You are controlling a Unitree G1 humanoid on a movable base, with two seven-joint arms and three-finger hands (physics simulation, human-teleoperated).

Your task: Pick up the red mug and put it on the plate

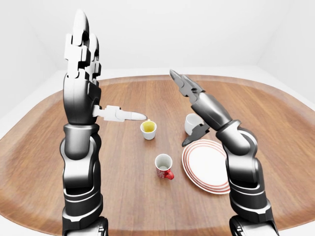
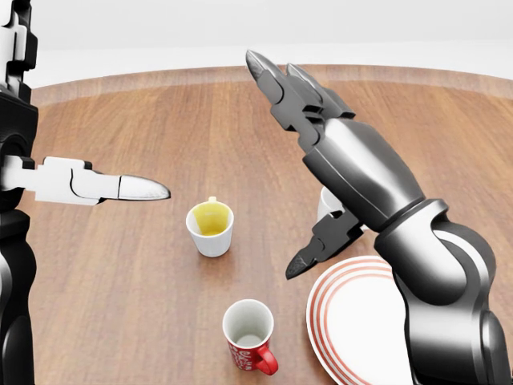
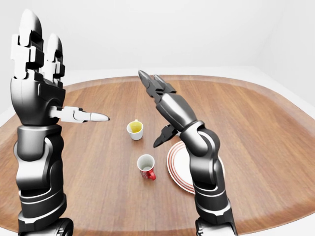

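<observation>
Three cups and one plate stand on the wooden tabletop point(image 1: 275, 128). The red mug point(image 2: 250, 335) is upright near the bottom edge of the head view, mouth up, its white interior visible and its red handle pointing toward the lower right of that view; its long axis is vertical. The plate point(image 2: 377, 329), white with red concentric rings at the rim, lies flat just to the mug's right, apart from it. A white cup with a yellow lining point(image 2: 211, 227) stands upright above the mug in the head view, well apart from it. A second white cup point(image 1: 191, 123) stands above the plate, largely hidden behind the right forearm in the head view.

Left hand point(image 1: 84, 73): raised over the left part of the tabletop, two fingers point(image 1: 80, 29) extended straight upward, the third pointing sideways toward the yellow-lined cup; spread, holding and touching nothing.

Right hand point(image 2: 321, 168): held above the tabletop between the yellow-lined cup and the plate, two fingers point(image 2: 268, 74) stretched toward the upper left of the head view, the third pointing down and left above the plate's rim; spread, empty, clear of the red mug.
</observation>
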